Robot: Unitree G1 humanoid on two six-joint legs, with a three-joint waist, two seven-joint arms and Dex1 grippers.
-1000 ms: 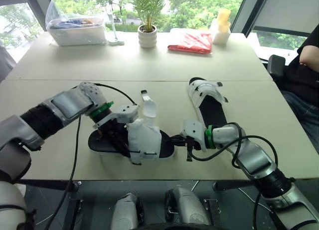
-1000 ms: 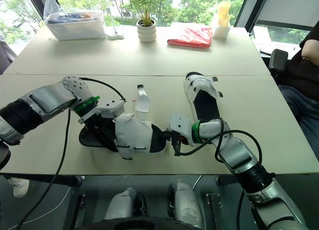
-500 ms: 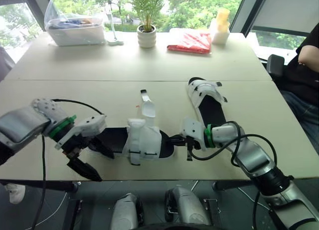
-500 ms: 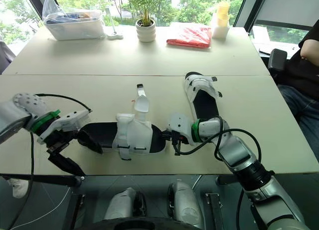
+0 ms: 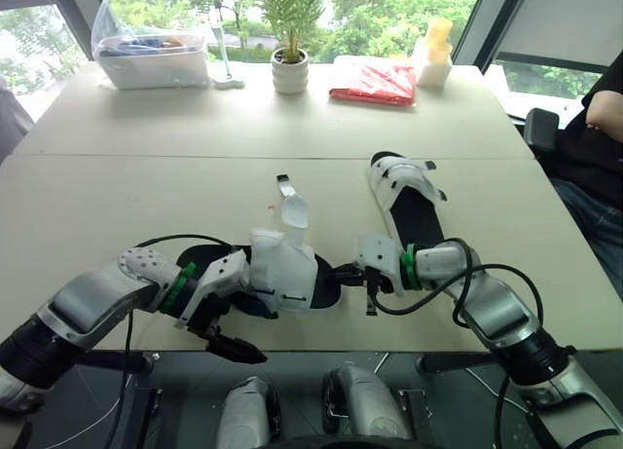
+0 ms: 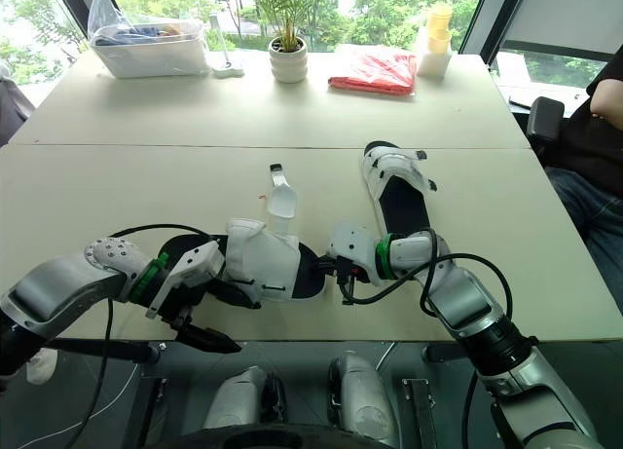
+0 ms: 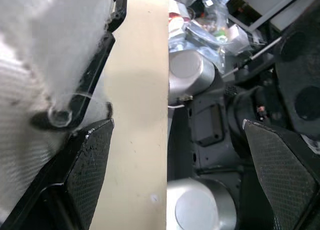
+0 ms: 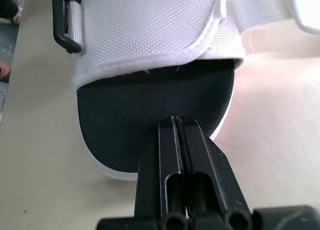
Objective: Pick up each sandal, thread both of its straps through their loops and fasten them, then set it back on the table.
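The sandal (image 5: 290, 281) lay on the table (image 5: 146, 191): stiff sole (image 8: 120, 115), floppy straps (image 8: 150, 30) (probably light), best held by the sole. At its toe the right gripper (image 8: 175, 122) was closed; beside its strap loops the left gripper (image 5: 251, 330) gaped.

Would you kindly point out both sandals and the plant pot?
near sandal (image 5: 284, 272), left eye view, white upper.
far sandal (image 5: 417, 218), left eye view, black insole.
plant pot (image 5: 288, 76), left eye view, pot wall.

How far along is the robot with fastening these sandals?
Nothing is clearly finished. In hand: the near sandal lies on the table, one strap sticking out loose, with the shut right gripper at its toe and the open left gripper by its strap loops. Left: fastening it, then the far sandal, whose straps I cannot judge.
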